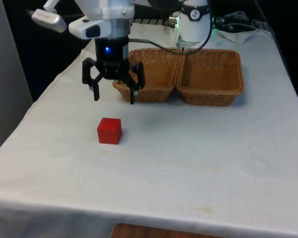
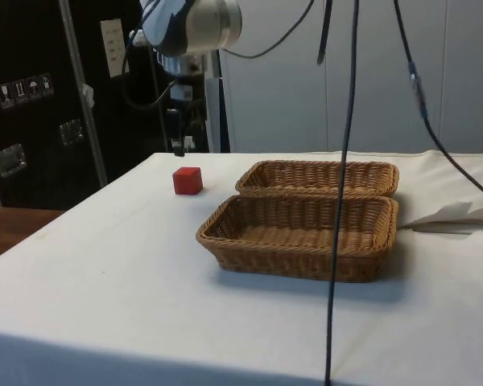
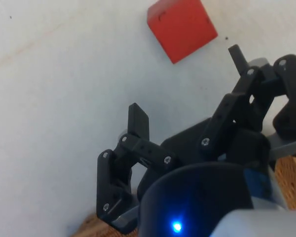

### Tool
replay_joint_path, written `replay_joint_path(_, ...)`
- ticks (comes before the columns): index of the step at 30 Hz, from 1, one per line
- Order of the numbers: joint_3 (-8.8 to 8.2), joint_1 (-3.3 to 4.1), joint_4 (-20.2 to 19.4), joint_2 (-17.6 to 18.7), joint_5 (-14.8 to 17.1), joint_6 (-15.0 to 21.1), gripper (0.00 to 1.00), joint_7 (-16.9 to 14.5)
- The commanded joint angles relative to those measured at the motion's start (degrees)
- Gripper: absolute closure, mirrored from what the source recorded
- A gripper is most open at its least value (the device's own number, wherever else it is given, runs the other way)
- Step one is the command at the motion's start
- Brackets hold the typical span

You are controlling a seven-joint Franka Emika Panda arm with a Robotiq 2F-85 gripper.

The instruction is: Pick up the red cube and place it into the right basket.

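The tool [image 1: 114, 96] hangs above the counter [image 1: 198, 148] with its two black fingers [image 1: 95, 91] spread wide apart and nothing between them. In the front view it sits in the air in front of the basket on that view's left, its fingertips pointing down and clear of the white cloth. From the wrist view the tool [image 3: 187, 84] shows the same wide gap, with bare cloth under it.

The red cube [image 1: 109, 131] rests on the cloth, nearer the camera than the tool in the front view and a little below it, untouched and apart from both fingers. In the wrist view the red cube [image 3: 182, 28] lies just beyond the fingertips, turned at an angle to them. In the side view the red cube [image 2: 187, 181] stands near the far edge of the counter, beside the baskets.

Two shallow wicker baskets stand side by side and touching: the left basket [image 1: 154, 89] close behind the tool, and the right basket [image 1: 208, 94] next to it on the front view's right. Both hold nothing.
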Motion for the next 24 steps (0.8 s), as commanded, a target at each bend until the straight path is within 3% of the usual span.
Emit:
replay_joint_path(1, -0.06, -0.06, 0.46, 0.57, 0.52, 0.06, 0.00, 0.00)
replay_joint_path(2, 0.52, -0.69, 1.38, 1.49, 1.43, 0.34, 0.00, -0.17)
replay_joint_path(8, 0.34, -0.74, 3.50, 4.41, 3.78, 0.63, 0.00, -0.11)
replay_joint_path(9, -0.06, -0.40, 3.27, 4.24, 3.38, 0.11, 0.00, 0.06)
replay_joint_path(10, 0.34, -0.74, 3.67, 4.76, 4.07, 0.80, 0.00, -0.11)
replay_joint_path(17, 0.63, -0.86, 4.41, 6.99, 6.02, 2.52, 0.00, -0.34)
replay_joint_path(18, 0.11, -0.40, 4.07, 6.76, 5.50, 2.01, 0.00, 0.06)
replay_joint_path(19, 0.69, -0.86, 4.47, 7.28, 6.19, 2.81, 0.00, -0.40)
replay_joint_path(24, 0.80, -0.80, 4.87, 8.88, 7.45, 4.24, 0.00, -0.69)
